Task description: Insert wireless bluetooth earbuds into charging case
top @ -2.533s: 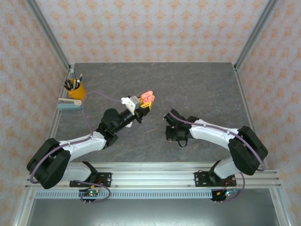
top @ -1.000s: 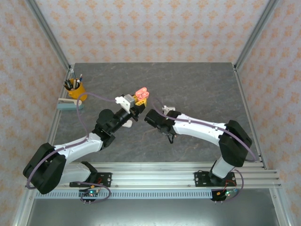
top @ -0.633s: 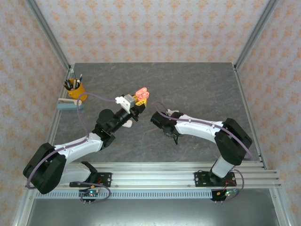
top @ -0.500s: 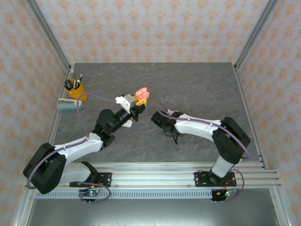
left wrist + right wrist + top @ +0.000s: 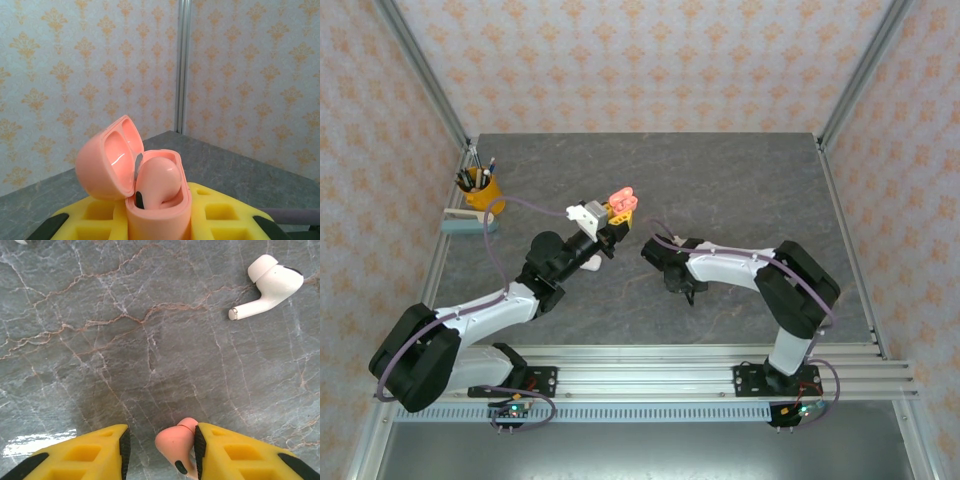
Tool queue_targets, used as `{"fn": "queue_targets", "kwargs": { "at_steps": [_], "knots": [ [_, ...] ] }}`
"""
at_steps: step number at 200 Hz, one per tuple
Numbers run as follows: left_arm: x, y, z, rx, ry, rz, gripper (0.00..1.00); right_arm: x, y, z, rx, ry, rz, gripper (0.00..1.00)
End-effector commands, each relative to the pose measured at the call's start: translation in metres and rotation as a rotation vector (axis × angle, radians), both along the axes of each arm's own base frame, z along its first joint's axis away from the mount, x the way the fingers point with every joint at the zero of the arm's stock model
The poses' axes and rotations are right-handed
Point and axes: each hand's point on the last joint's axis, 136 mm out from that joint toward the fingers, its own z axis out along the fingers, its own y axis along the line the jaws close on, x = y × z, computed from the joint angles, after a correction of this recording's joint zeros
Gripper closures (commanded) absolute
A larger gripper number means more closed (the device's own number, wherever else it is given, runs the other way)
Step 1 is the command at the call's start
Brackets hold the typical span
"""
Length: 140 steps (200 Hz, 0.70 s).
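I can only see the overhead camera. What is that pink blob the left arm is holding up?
Observer: An open coral-pink case, clamped in the left gripper. Its lid is tipped back.
Operator: Is there anything inside?
Observer: Yes, one pink earbud is seated in it.
Operator: And what is the right arm bent over?
Observer: The right gripper stands open around a second pink earbud, which touches one finger with a gap to the other.
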Motion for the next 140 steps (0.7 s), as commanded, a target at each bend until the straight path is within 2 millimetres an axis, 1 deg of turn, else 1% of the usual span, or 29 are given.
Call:
{"fn": "queue_targets", "kwargs": {
  "at_steps": [1,14,44,46,49,59,80,112,140],
  "knots": [
    [-0.001,0.001,0.011,-0.004,-0.042,0.003,1.0,-0.002,-0.018,-0.01,-0.042,0.015,-0.017,0.62],
    [0.0,0.001,0.011,-0.004,-0.041,0.002,1.0,-0.002,-0.019,-0.012,-0.047,0.02,-0.019,0.64],
    [0.0,0.001,0.014,-0.007,-0.048,0.003,1.0,-0.005,-0.022,-0.018,-0.05,0.038,-0.022,0.76],
    [0.0,0.0,0.009,0.005,-0.03,0.002,1.0,-0.005,-0.022,-0.018,-0.049,0.039,-0.023,0.76],
    [0.001,0.0,0.008,0.01,-0.025,0.003,1.0,-0.005,-0.023,-0.018,-0.047,0.039,-0.024,0.77],
    [0.001,0.0,0.009,0.01,-0.026,0.004,1.0,-0.006,-0.023,-0.018,-0.039,0.039,-0.027,0.8],
    [0.001,0.0,0.009,0.014,-0.026,0.003,1.0,-0.006,-0.022,-0.015,-0.016,0.036,-0.031,0.84],
    [0.001,0.0,0.01,0.013,-0.024,0.003,1.0,-0.004,-0.006,0.001,0.089,0.023,-0.029,0.87],
    [0.0,0.001,0.011,0.016,-0.026,0.009,1.0,-0.002,0.02,0.018,0.25,0.012,-0.033,0.87]
  ]
}}
